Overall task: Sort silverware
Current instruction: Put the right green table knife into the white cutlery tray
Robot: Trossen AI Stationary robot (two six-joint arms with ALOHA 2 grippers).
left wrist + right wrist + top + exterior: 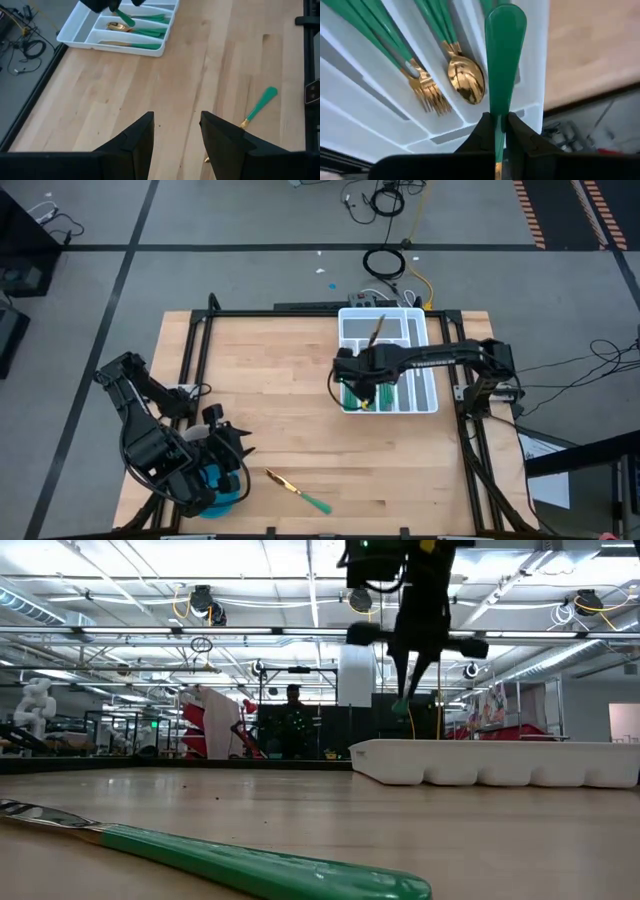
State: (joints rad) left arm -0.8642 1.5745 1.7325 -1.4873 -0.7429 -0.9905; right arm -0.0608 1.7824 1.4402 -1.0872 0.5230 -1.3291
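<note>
My right gripper hangs over the near-left part of the white tray, shut on a teal-handled piece of silverware. Its head sticks out past the gripper, toward the back of the tray. Forks and a spoon with gold heads and teal handles lie in the tray's long compartments. A further piece, gold blade and teal handle, lies flat on the table near the front edge. My left gripper stands open in the air at the table's front left, left of that piece, with nothing between its fingers. My right gripper pinches the narrow end of the handle, next to the gold head, between its two fingers. The fingers come from above, slanting down. The handle points down and away below the fingers, its broad free end clear above the tray.
A blue round object sits under the left arm at the front left corner. A black frame runs along the table's edges. Bare wood lies between the tray and the left arm.
</note>
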